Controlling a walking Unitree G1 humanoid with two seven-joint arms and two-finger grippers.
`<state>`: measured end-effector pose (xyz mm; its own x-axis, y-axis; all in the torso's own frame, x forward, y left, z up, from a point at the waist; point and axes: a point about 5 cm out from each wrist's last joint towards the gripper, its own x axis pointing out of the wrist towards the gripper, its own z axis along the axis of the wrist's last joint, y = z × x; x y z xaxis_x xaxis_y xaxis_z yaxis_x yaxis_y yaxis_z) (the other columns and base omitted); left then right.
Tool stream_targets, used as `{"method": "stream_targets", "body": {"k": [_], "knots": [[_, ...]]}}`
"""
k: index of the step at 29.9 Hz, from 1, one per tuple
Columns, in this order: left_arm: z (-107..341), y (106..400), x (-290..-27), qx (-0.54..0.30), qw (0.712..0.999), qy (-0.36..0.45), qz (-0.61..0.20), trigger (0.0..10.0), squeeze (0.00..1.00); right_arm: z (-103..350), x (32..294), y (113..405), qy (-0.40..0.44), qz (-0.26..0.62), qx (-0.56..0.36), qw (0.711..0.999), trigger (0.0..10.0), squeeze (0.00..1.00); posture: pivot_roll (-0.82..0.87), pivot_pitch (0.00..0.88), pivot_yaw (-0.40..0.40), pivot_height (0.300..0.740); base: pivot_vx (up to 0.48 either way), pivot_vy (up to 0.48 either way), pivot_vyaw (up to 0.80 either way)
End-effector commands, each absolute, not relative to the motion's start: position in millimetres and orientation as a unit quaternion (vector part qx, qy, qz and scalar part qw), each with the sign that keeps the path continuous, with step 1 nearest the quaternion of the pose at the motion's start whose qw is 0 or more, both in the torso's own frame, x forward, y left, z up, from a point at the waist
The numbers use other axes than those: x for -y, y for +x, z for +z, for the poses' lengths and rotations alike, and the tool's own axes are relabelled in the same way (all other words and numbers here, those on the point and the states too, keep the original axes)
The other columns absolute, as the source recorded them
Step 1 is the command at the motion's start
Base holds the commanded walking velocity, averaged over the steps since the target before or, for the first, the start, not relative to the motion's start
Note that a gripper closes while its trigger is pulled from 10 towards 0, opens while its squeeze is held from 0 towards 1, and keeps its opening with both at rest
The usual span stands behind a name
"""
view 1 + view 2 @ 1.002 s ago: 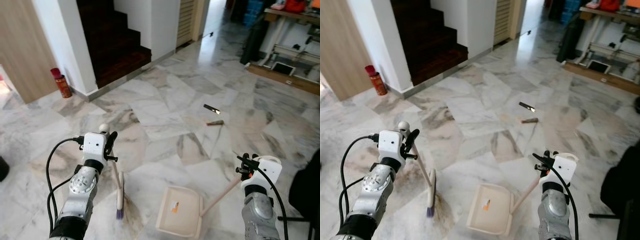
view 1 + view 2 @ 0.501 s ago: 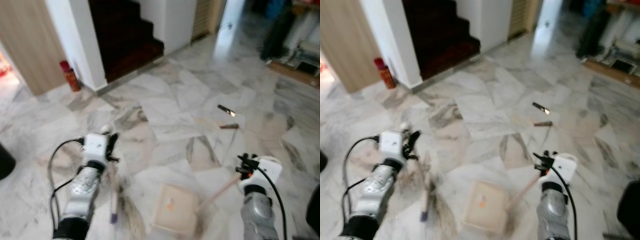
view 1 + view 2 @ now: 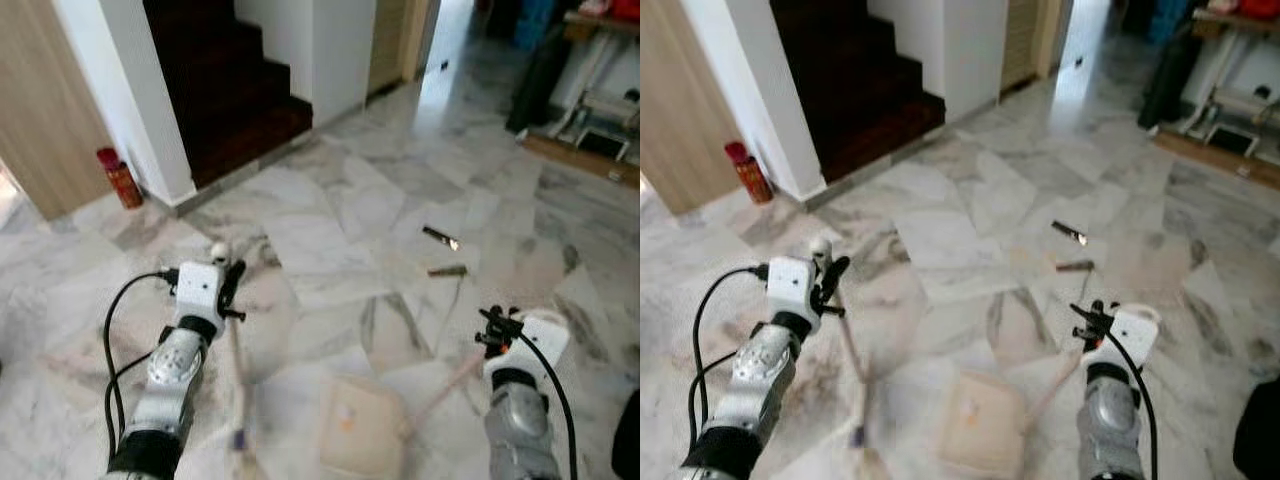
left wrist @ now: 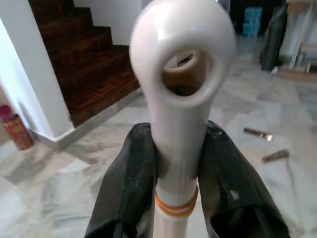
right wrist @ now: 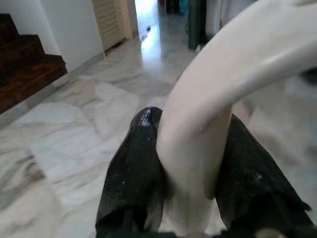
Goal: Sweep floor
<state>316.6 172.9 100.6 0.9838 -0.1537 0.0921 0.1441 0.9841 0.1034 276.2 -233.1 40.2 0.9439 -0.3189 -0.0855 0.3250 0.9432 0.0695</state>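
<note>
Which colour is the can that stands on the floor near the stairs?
The can is red with a darker red cap, best seen in the left eye view.

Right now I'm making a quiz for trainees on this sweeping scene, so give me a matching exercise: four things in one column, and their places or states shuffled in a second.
Things:
1. broom handle
2. dustpan
3. red can
4. two bits of litter

Places or states:
A. on the floor by the wall corner beside the stairs
B. clamped in the left pincer
C. loose on the marble ahead of the robot
D. low on the floor, its handle held by the right pincer

Pairs: 1-B, 2-D, 3-A, 4-C
</note>
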Motion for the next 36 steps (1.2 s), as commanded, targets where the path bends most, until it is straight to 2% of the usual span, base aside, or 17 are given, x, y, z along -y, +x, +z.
{"method": "stream_targets", "body": {"k": [1, 36], "knots": [[111.8, 319.6, -178.7, 0.072, 0.993, 0.062, -0.067, 10.0, 0.00, 49.8, 224.2, 284.0, 0.059, -0.155, -0.011, 0.986, 10.0, 0.00, -0.03, 0.000, -0.033, 0.740, 0.345, 0.000, 0.00], [112.6, 319.4, -180.8, 0.075, 0.994, 0.059, -0.058, 10.0, 0.00, 51.9, 221.7, 286.0, 0.059, -0.149, -0.007, 0.987, 10.0, 0.00, -0.03, 0.000, -0.034, 0.740, 0.354, 0.000, 0.00]]}}
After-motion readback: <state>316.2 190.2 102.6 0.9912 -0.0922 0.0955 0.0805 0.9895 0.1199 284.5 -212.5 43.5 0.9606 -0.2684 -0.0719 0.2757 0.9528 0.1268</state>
